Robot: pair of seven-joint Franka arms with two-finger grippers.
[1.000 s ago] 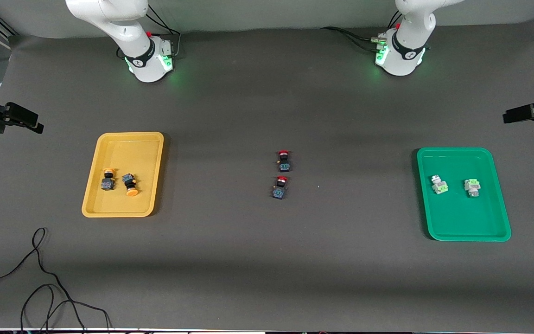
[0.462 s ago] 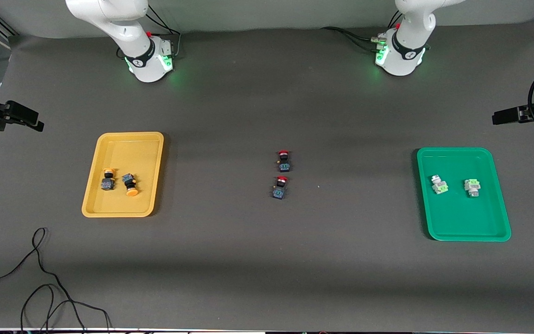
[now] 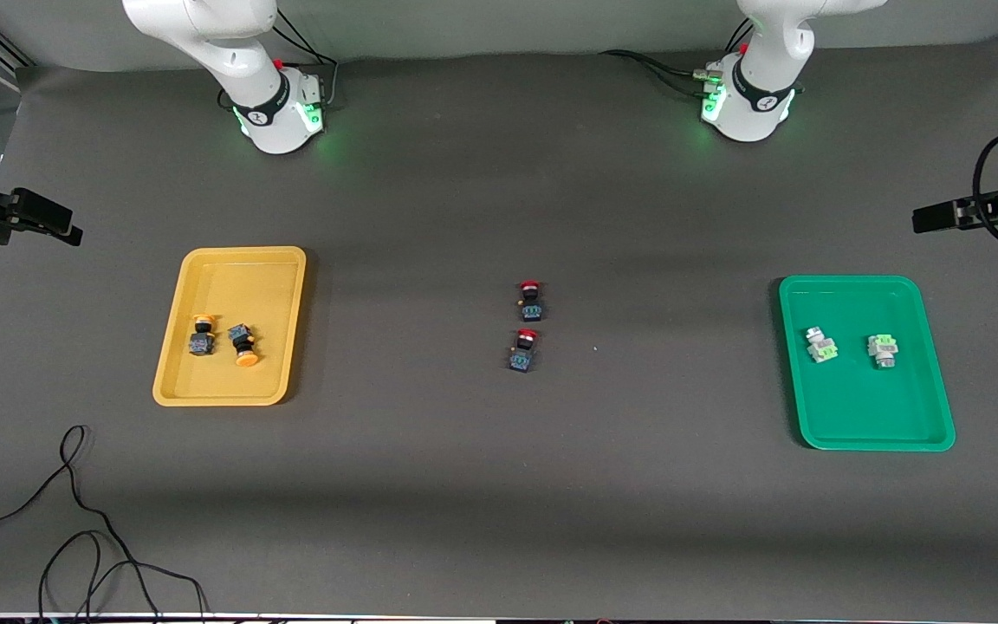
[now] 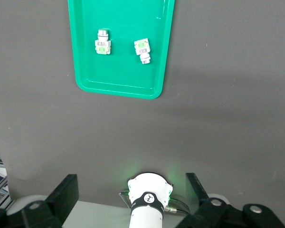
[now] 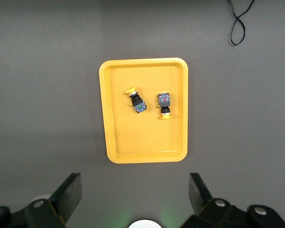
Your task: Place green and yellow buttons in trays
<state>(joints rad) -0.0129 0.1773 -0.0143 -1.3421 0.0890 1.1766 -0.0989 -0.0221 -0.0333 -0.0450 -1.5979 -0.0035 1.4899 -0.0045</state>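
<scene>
left wrist view: green buttons (image 4: 103, 45) below hand (image 4: 133, 199)

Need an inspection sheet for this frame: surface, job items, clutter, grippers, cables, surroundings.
Surface: dark table mat, flat.
Job's things: two yellow buttons lie in the yellow tray; two green buttons lie in the green tray.
Clutter: two red-capped switches mid-table, outside both trays.
Grippers: left gripper open, empty, up near its table end; right gripper open, empty, high over the yellow tray's end.
Cables: loose black cable on the mat at the right arm's end; leads at both bases.
Surroundings: pale wall behind the table, metal framing at the corners.
</scene>
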